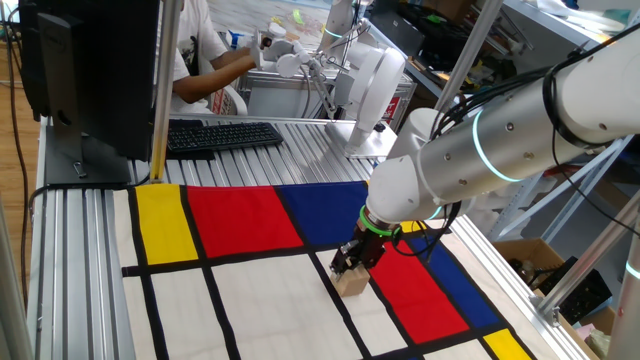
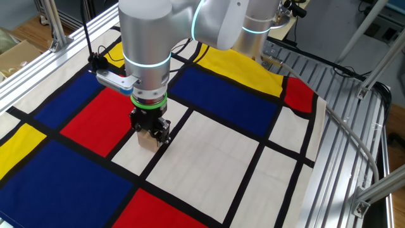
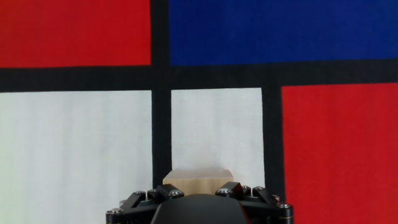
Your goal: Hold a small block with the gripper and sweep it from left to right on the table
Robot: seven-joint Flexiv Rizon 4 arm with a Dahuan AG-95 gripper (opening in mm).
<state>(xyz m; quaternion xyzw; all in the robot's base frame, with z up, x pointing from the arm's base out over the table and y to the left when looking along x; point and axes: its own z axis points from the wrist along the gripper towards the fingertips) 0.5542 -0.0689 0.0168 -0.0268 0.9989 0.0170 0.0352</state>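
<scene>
A: Small block (image 1: 352,283) first, where is it sitting?
B: On a white rectangle of the cloth, just beside a black dividing line, with a red rectangle on the far side of that line. It is a plain tan wooden cube resting on the table (image 2: 209,152).
A: And the gripper (image 2: 150,134)?
B: Straight above the cube, pointing down. Its black fingers are pinched on the block from two sides; in the other fixed view one tan face shows between them, and the hand view shows only the block's top edge peeking over the gripper's body.
A: Is the block lifted?
B: It looks to be touching the cloth in both fixed views; I see no gap beneath it.
A: What sits above the fingers?
B: A green ring (image 2: 149,101), then the thick white arm (image 1: 500,130) with a glowing cyan band.
A: Anything farther off?
B: A black keyboard (image 1: 222,135) on the bare metal slats beyond the cloth, and a person in a white shirt (image 1: 205,55) at the back
</scene>
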